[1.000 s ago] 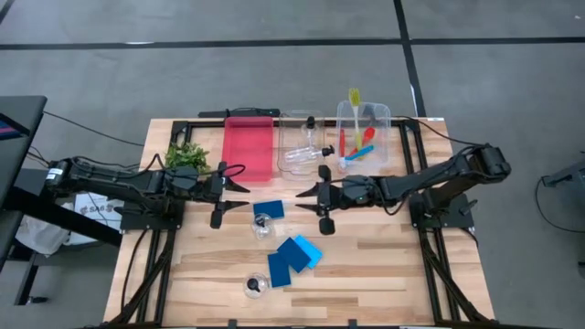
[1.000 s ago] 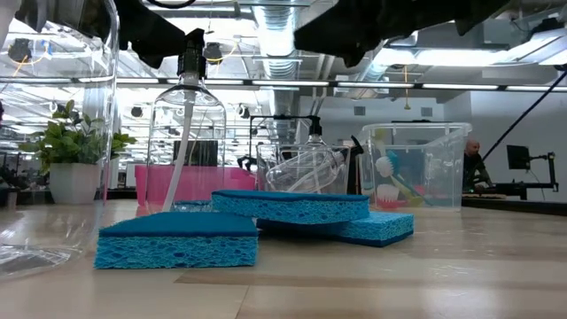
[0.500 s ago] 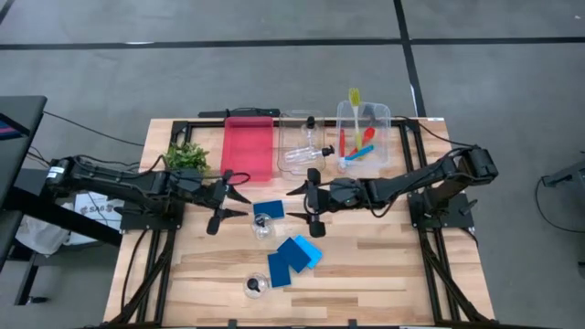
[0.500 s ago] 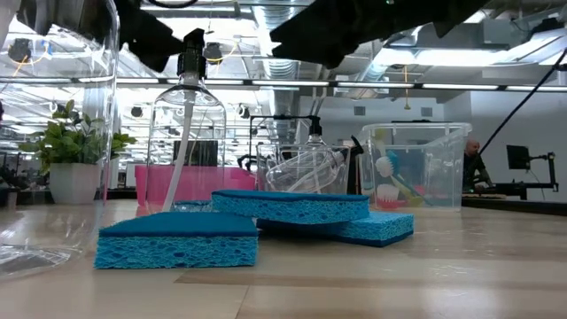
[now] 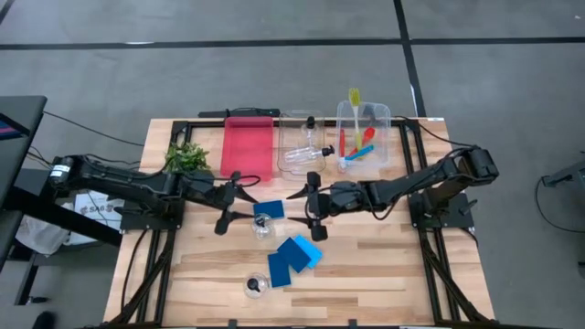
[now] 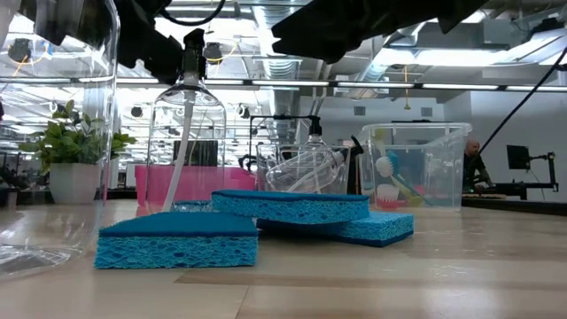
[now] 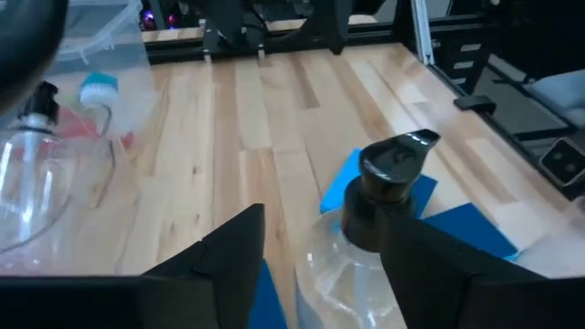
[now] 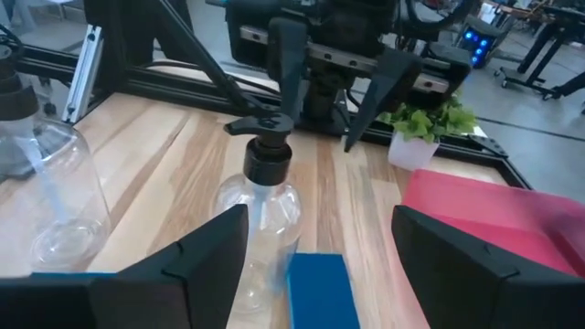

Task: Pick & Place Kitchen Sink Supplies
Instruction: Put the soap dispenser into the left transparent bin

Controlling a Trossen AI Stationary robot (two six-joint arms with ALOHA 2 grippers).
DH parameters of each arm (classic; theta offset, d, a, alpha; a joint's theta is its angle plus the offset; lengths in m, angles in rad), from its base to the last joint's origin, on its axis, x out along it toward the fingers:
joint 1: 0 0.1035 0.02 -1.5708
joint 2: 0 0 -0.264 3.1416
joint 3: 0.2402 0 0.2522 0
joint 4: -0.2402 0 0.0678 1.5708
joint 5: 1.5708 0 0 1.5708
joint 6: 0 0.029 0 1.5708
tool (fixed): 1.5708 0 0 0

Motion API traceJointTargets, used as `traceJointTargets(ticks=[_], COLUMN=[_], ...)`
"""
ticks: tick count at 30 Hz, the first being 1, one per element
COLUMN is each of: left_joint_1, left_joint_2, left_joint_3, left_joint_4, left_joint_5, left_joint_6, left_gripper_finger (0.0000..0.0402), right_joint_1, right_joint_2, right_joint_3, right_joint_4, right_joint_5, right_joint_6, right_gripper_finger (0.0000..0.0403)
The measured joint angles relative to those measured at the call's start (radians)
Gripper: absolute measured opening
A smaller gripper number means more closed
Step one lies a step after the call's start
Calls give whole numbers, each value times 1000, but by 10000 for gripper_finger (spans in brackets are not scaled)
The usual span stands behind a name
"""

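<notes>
- A small clear black-capped bottle (image 5: pixel 262 225) stands upright near the middle of the wooden bench (image 5: pixel 384 274), its long axis vertical, pump cap on top.
- A flat blue sponge (image 5: pixel 270 209) lies just beside it, on the side toward the red tray (image 5: pixel 249 146).
- The bottle sits between the two pincers, which face each other across it.
- The left pincer (image 5: pixel 236 203) is the closer one. In its wrist view the bottle's cap shows just ahead, in line with the right-hand one of the two dark fingers (image 7: pixel 228 260). They stand wide apart and hold nothing.
- The right pincer (image 5: pixel 303 206) is a little farther off on the opposite side, spread wide and empty too. Its wrist view shows the bottle ahead with the left pincer behind it.
- Judgement: the left arm looks better placed to close on the bottle from the side.
- More sponges (image 5: pixel 294 255) and a second bottle (image 5: pixel 254 286) lie nearer the front edge.
</notes>
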Motion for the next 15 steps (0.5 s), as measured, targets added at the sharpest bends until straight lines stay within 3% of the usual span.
traceJointTargets(ticks=[8, 15], left_joint_1=[-1, 0], left_joint_2=[-7, 71], left_joint_3=[0, 0], left_joint_4=[-3, 33], left_joint_5=[91, 94], left_joint_6=[-33, -27], left_gripper_finger=[227, 227], right_joint_1=[-1, -1], right_joint_2=[0, 0], right_joint_3=[0, 0], right_joint_4=[-12, 1], right_joint_5=[0, 0], right_joint_6=[-2, -2], right_gripper_finger=[265, 265])
